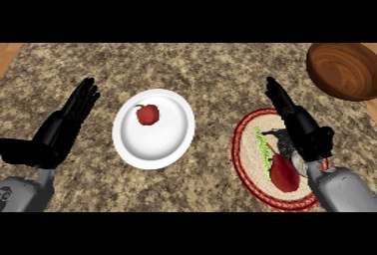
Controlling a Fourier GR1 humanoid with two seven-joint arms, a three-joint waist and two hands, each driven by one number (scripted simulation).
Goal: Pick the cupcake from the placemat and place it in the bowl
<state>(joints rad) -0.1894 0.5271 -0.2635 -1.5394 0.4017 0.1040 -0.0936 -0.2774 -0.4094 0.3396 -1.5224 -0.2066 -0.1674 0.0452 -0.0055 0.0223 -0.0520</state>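
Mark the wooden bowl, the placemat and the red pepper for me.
wooden bowl [344, 69], head view, its inner wall.
placemat [245, 133], head view, bare red rim at left.
red pepper [148, 115], head view, middle of its body.

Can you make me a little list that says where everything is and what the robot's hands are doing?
counter: brown speckled stone
white plate: middle left, holds a red pepper
placemat: round, red rim, at the right
cupcake: white-topped, lying on the placemat, partly hidden by the right arm
bowl: brown wood, top right corner
left robot hand: open, fingers straight, left of the plate, holding nothing
right robot hand: open, fingers straight, over the placemat, not gripping the cupcake
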